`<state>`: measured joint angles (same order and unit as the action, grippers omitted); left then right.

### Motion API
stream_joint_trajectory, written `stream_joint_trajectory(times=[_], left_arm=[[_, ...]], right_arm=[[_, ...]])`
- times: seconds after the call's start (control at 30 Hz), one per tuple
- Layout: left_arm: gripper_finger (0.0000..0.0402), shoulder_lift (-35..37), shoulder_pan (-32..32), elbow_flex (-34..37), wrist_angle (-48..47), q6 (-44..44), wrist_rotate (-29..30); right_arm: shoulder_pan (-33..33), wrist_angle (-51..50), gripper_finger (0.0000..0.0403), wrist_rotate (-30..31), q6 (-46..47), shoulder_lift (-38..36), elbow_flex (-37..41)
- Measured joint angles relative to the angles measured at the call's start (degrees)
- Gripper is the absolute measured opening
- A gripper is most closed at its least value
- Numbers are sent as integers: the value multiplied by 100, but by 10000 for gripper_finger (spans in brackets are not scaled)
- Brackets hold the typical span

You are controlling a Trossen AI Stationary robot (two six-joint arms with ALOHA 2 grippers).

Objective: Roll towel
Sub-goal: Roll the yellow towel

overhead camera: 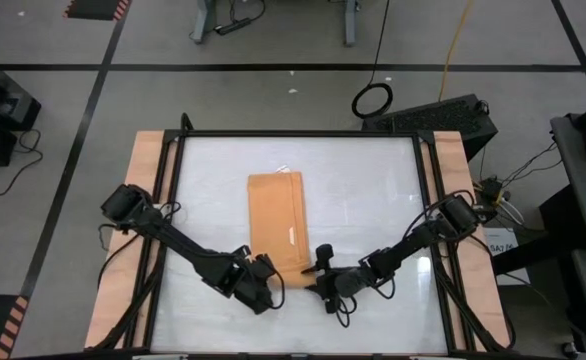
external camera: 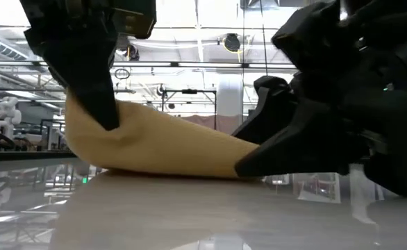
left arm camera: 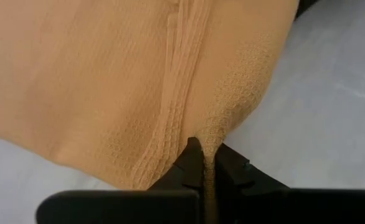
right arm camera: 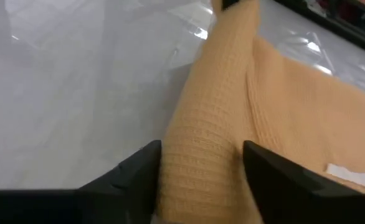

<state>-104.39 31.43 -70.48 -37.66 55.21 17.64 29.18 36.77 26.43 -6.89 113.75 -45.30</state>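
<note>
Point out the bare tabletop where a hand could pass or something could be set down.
Free: the white tabletop between the towel and the left wooden edge, the wider stretch between towel and right edge, and the strip beyond the towel's far end. Crowded: the near edge, where the left tool pinches the towel's corner and the right tool straddles its fold.

Bare white table is seen on both sides of the towel and above it in the high view. The lower centre is blocked by the left gripper and right gripper at the towel's near edge.
</note>
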Motion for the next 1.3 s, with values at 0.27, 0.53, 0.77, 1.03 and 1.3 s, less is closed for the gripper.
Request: stream_joint_trajectory(times=[0.27, 0.53, 0.77, 1.03, 1.3], left_arm=[[16, 34, 49, 0, -33, -186, 122], [59, 34, 328, 0, -29, -314, 943], [198, 34, 723, -2, -194, -162, 1690], [254, 31, 1276, -2, -169, -456, 3163], [255, -382, 1370, -9, 253, -260, 3510]], right_arm=[[-224, -48, 40, -561, 350, -12, 0], [-564, -621, 23, -1518, 1308, -566, 0], [-1030, -1036, 8, -2476, 1916, -763, 1], [-1415, -1210, 11, -2931, 2619, -763, 2], [-1624, -1105, 11, -3277, 2828, -763, 4]])
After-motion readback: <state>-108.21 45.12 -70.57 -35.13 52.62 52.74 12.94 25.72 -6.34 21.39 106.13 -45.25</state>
